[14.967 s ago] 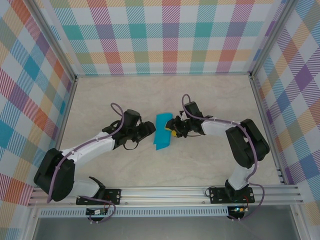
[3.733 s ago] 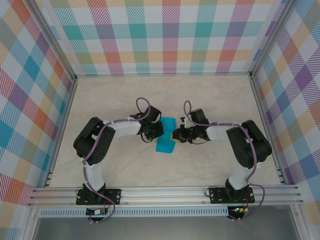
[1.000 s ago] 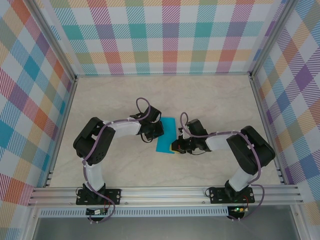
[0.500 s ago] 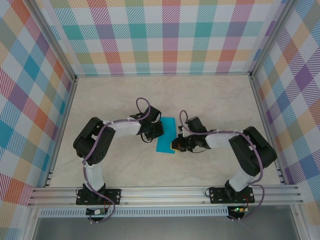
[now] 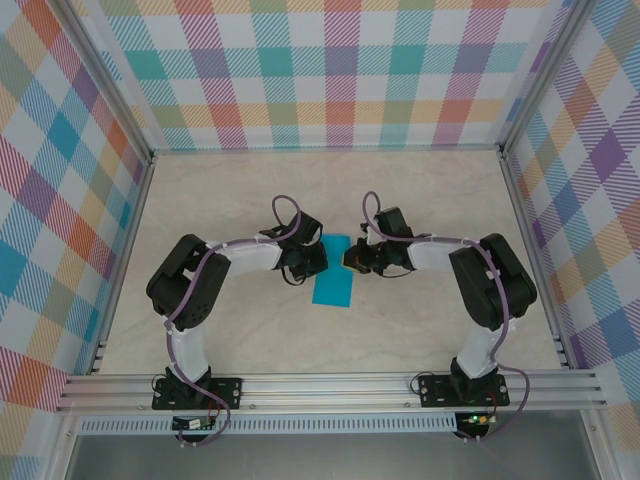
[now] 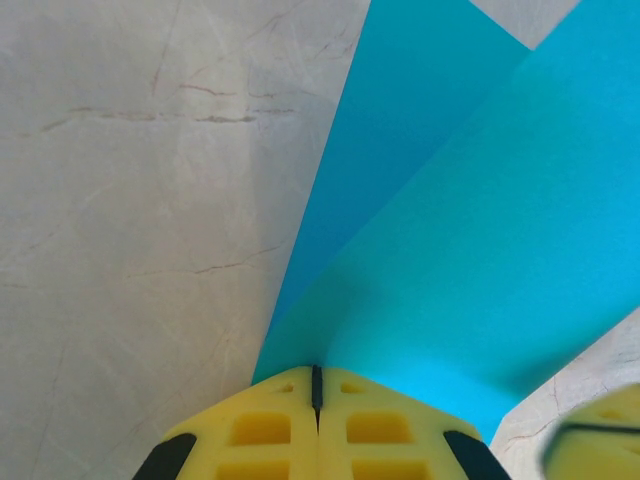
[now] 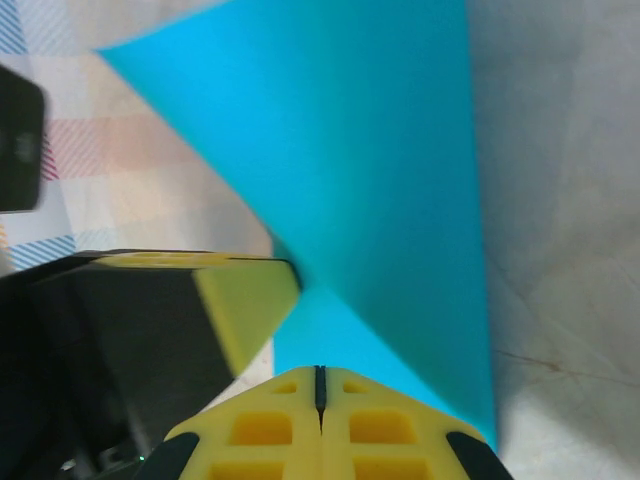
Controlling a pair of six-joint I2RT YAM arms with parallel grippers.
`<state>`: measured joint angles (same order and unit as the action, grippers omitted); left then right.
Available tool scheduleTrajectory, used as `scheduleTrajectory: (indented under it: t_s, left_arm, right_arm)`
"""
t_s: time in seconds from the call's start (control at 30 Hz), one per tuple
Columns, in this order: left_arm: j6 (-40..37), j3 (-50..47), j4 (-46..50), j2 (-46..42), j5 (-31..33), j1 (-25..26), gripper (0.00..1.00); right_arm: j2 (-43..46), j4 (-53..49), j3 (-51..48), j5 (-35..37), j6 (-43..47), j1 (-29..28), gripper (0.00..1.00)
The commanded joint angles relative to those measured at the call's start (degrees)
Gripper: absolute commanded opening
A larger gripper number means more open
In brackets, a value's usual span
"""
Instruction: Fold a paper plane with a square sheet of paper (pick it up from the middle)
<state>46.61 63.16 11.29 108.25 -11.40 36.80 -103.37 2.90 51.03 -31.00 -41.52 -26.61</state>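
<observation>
**Current state.** The left gripper [image 5: 308,262] rests at the left edge of the square sheet of paper [image 5: 333,282] with its fingers closed flush together and no gap between them. The sheet lies on the table [image 5: 220,200] between the two grippers, partly folded into a narrow oblong with one layer over another. The right gripper [image 5: 350,260] meets the sheet's right edge partway along its length, its fingers likewise pressed fully together. Whether either pair pinches paper or only bears down on it cannot be determined.

**Procedure for the step in hand (judged: setting a crease).**
1. Use the left tips as an anchor so the sheet does not slide.
2. Draw the right tips along the fold line with light, even pressure.
3. Keep the closed tips flat on the upper layer. A tilted tip is likely to tear or wrinkle thin paper.
4. Keep the two grippers apart, since they work close together.

**View comparison.**
- The top view gives the sheet's outline and both arms' approach, but hides the layers.
- The left wrist view shows the overlap: a diagonal edge where one layer crosses the other.
- The right wrist view shows the paper narrowing to a waist just ahead of the tips, and a yellow pad [image 7: 245,300] of the left gripper beside it.
</observation>
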Motion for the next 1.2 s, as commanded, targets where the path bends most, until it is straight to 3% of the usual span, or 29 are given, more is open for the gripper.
scheduleTrajectory:
  t_s: [0.0, 0.27, 0.57, 1.17]
  left_arm:
    - [-1.12, -2.24, 4.09, 0.74, 1.24, 1.08, 0.00]
    - [-1.43, -1.83, 4.17, 1.18, 1.03, 1.08, 0.00]
    - [-1.88, -1.63, 6.02, 1.13, 1.12, 1.08, 0.00]
    - [-2.22, -2.29, 6.81, -0.12, 1.91, 1.08, 0.00]
  right_arm:
    - [-1.75, 1.00, 0.89, 0.25, 0.42, 0.02, 0.02]
    - [-6.14, 1.95, -0.93, 2.15, -0.12, 0.33, 0.00]
    - [-1.49, -3.50, 3.82, 1.64, 2.23, 0.39, 0.02]
    - [-7.33, -4.82, 5.92, 0.78, 2.65, 1.91, 0.02]
